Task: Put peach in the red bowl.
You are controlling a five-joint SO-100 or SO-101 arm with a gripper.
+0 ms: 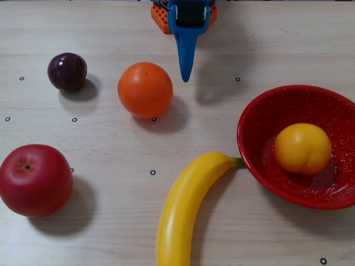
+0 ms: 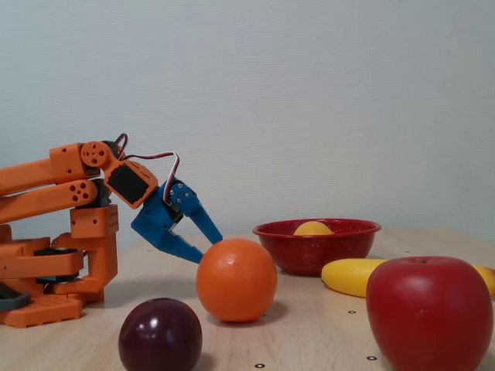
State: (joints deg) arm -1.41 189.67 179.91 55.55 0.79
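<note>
Tabletop: peach [image 1: 302,148] crease visible in red bowl [image 1: 266,108]

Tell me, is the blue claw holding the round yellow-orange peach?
No, the peach lies inside the speckled red bowl, far from the claw.

Probably a hobby lab: dotted wooden table [image 1: 111,188], bare wall [image 2: 309,93]

In a fixed view from above, the peach [image 1: 302,148] lies in the bowl [image 1: 260,111] at right, the banana [image 1: 186,208] at bottom centre just left of it, the orange [image 1: 145,90] upper centre, the plum [image 1: 67,71] upper left, the apple [image 1: 34,179] lower left, and the gripper [image 1: 186,75] at top centre.
</note>
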